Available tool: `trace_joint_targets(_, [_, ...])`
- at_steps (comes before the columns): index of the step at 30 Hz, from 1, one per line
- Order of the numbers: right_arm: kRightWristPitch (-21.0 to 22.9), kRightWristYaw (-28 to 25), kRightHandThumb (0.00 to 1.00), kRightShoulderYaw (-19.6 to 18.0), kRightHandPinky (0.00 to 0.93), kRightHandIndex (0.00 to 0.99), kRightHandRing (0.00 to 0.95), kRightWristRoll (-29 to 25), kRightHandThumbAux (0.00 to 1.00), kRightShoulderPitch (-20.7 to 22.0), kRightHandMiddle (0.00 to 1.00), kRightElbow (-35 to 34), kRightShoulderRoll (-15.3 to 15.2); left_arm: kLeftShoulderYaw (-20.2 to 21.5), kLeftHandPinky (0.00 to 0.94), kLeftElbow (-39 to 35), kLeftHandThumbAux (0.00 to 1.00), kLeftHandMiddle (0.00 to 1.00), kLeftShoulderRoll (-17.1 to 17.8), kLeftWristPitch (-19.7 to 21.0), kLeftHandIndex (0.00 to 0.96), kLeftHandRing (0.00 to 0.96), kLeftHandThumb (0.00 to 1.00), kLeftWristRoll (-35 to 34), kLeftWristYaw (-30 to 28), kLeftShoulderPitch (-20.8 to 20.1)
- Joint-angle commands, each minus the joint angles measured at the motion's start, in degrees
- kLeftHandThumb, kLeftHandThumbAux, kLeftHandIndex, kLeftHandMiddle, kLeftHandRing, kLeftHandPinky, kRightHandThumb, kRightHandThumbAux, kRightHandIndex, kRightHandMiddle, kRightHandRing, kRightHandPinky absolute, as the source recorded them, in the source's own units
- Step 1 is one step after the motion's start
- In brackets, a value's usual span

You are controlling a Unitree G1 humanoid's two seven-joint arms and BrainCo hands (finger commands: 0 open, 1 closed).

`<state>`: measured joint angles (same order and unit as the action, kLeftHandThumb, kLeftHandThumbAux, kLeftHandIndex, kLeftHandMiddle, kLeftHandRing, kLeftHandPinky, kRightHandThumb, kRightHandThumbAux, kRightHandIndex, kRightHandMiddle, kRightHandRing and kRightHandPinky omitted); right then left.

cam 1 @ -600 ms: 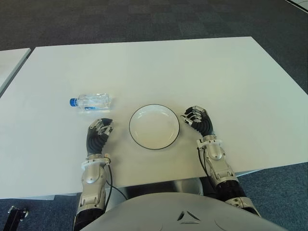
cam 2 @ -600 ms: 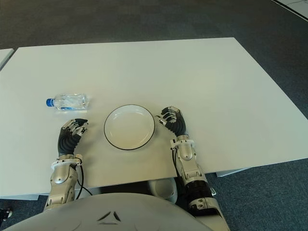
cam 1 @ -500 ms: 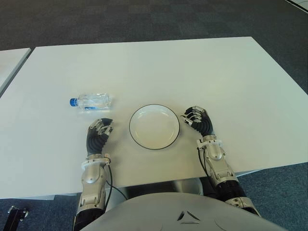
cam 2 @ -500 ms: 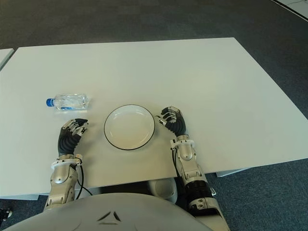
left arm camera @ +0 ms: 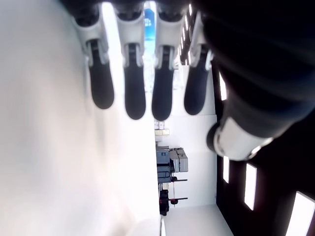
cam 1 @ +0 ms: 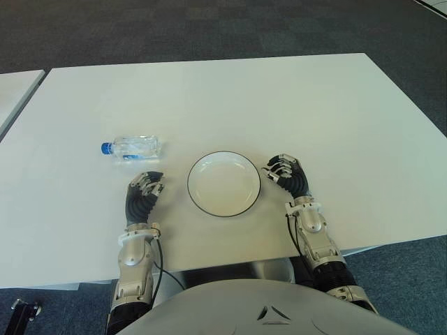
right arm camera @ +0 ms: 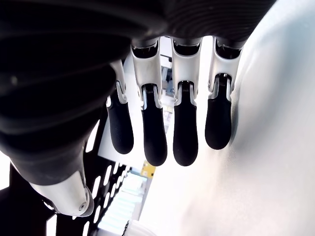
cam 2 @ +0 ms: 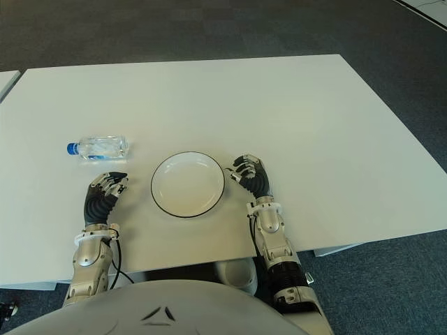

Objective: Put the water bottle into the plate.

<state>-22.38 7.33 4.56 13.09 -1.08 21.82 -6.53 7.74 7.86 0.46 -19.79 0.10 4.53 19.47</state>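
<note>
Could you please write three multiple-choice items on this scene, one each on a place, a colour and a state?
1. Where does the water bottle lie?
A. on the table, to the plate's left
B. in the plate
C. in the right hand

2. What colour is the bottle's cap?
A. red
B. blue
C. white

3. What does the left hand hold?
A. the bottle
B. the plate
C. nothing

Answers:
1 A, the bottle lies on its side, left of the plate.
2 B, its cap shows blue.
3 C, its fingers are relaxed and empty, as are the right hand's.
</note>
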Motion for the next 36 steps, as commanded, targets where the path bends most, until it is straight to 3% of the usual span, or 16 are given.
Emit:
trace_joint_targets(1, [-0.47, 0.18, 0.7, 0.21, 0.534, 0.426, 0.509, 0.1, 0.735, 0.52, 0.476, 0.54, 0.4, -0.32, 0.392, -0.08, 0.723, 0.387, 0.43, 1.17, 0.414, 0.382, 0.697, 1.66, 0.69, -0.21])
trace_joint_targets(7, [-0.35, 0.3, 0.7, 0.33, 0.538, 0.426, 0.51, 0.17, 0.735, 0.49, 0.473, 0.41, 0.52, -0.95, 0.38, -1.97, 0.724, 0.389, 1.0, 0.99, 0.414, 0.385, 0.696, 7.81, 4.03, -1.04])
trace_joint_targets(14, [-0.29, 0.67, 0.699, 0.49, 0.536, 0.426, 0.51, 0.48, 0.735, 0.55, 0.472, 0.32, 0.75, -2.7, 0.353, -7.77, 0.725, 0.389, 3.67, 3.73, 0.414, 0.38, 0.702, 22.56, 10.82, -1.0])
trace_joint_targets(18, [-0.08, 1.07, 0.7, 0.37, 0.532, 0.425, 0.511, 0.82, 0.735, 0.69, 0.478, 0.61, 0.57, -3.64, 0.34, -8.63, 0.725, 0.359, 9.09, 6.18, 0.411, 0.357, 0.703, 37.62, 17.65, -3.34])
trace_joint_targets(27, [0.64, 1.81, 0.703, 0.6, 0.533, 0.425, 0.515, 0.97, 0.735, 0.76, 0.49, 0.73, 1.09, -5.26, 0.257, 1.75, 0.717, 0.249, 20.44, 9.28, 0.404, 0.252, 0.702, 50.41, 26.45, -12.93])
trace_joint_targets(30, [0.67, 1.86, 0.703, 0.59, 0.533, 0.425, 0.516, 0.82, 0.735, 0.76, 0.491, 0.68, 1.32, -7.2, 0.165, 5.94, 0.631, 0.133, 22.68, 11.34, 0.193, 0.141, 0.674, 53.59, 29.92, -15.8])
trace_joint_targets(36, [0.98, 1.87, 0.703, 0.27, 0.535, 0.425, 0.518, 0.42, 0.735, 1.11, 0.494, 1.32, 1.47, -10.29, 0.024, 11.88, 0.495, 0.019, 25.92, 18.15, 0.048, 0.02, 0.693, 54.92, 25.73, -21.77])
